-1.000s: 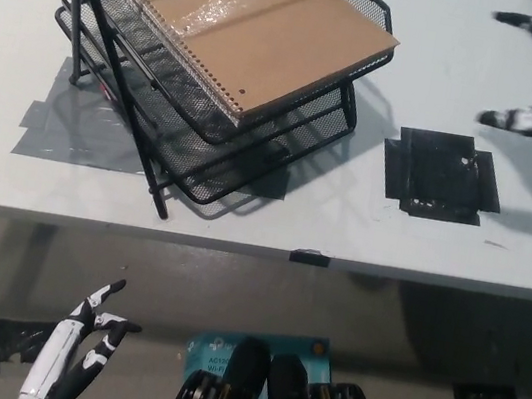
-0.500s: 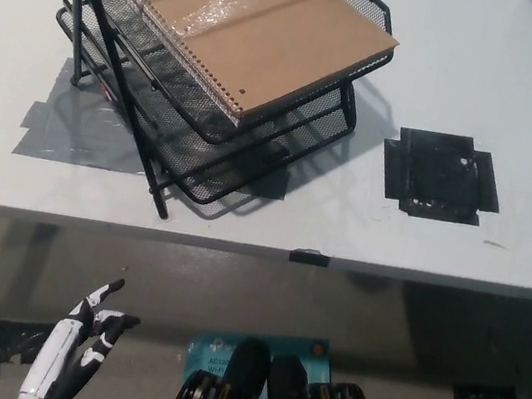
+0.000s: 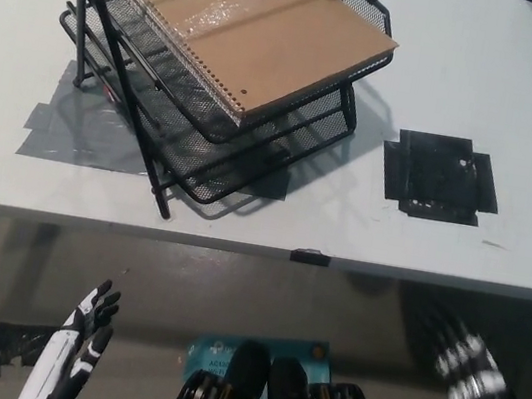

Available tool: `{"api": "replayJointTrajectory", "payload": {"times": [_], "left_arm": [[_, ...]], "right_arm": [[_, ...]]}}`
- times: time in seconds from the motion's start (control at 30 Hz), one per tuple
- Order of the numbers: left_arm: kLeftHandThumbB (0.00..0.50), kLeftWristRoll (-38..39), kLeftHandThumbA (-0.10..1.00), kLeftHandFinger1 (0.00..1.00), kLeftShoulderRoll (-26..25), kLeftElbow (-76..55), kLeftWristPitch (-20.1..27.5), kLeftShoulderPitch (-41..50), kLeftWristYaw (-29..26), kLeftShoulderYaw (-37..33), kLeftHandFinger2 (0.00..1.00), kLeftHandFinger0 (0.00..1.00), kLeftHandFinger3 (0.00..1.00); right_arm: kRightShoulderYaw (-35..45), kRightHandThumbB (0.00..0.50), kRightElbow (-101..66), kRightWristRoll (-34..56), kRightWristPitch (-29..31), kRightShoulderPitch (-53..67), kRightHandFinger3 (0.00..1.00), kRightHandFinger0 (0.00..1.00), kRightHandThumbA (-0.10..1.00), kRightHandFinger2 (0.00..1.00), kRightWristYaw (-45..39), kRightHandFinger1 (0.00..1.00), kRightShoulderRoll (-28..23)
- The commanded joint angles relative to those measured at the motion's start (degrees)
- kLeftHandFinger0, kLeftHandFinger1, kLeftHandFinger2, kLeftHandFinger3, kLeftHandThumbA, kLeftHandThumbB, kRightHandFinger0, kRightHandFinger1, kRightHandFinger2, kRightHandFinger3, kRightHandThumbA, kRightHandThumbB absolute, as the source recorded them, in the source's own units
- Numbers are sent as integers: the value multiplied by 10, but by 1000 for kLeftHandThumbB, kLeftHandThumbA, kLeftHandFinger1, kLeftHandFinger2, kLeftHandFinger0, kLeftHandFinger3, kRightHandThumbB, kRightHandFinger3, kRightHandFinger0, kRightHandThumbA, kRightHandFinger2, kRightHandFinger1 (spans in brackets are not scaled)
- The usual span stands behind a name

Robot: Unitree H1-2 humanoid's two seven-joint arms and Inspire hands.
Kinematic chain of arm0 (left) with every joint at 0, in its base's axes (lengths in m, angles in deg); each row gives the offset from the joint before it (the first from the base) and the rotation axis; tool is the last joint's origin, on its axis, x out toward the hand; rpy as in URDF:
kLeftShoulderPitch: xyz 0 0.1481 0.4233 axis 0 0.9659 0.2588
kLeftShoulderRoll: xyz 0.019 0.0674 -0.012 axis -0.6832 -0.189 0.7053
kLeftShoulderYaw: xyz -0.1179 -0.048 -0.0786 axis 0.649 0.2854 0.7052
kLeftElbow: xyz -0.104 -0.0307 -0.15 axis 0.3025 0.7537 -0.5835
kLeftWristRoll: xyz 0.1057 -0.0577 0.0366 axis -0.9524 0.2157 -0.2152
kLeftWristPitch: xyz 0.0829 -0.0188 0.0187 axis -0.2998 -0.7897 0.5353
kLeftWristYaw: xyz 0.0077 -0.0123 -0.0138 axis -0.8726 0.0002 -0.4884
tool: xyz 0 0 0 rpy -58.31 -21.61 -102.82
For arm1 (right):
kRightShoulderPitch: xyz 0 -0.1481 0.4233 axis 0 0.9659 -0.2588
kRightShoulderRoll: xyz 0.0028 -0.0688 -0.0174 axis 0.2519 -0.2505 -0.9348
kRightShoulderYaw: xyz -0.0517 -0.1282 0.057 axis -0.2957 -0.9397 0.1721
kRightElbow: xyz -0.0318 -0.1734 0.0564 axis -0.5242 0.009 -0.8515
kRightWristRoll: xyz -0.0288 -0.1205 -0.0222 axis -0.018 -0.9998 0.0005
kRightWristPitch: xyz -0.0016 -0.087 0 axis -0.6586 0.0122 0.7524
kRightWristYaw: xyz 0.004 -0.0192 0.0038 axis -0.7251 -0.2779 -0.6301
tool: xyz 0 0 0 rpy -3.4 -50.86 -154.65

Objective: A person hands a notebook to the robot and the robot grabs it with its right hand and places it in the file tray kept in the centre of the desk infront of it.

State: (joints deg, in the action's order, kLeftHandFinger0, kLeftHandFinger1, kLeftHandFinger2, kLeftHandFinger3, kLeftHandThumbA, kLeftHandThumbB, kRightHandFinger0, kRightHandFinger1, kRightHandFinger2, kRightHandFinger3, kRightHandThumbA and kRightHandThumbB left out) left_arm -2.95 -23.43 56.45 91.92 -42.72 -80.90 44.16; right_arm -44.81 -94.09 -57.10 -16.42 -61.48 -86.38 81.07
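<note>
Two tiers of black wire mesh form the file tray [image 3: 252, 162], where I see the brown spiral-bound notebook [image 3: 252, 30] lying flat on top, while my right hand [image 3: 463, 393] and left hand [image 3: 81, 347] are held in front of the desk [image 3: 485, 93], fingers spread and empty.

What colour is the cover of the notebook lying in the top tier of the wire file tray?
Plain brown, like kraft card, on the notebook; the head view shows it clearly.
</note>
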Motion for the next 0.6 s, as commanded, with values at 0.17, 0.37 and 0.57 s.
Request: {"api": "replayJointTrajectory", "payload": {"times": [0.17,0.37,0.57], "left_arm": [[364,20,922,944,7,-22,30,10,16,7,961,981,1000],[383,22,920,937,10,-18,31,7,18,7,959,949,1000],[377,27,894,933,10,-23,26,13,24,6,958,928,1000]], "right_arm": [[48,326,171,-36,108,4,1000,1000,1000,1000,51,1000,67],[61,325,197,-30,113,-8,1000,1000,1000,1000,48,1000,59],[62,310,207,-29,119,-5,1000,1000,1000,1000,48,1000,62]]}}
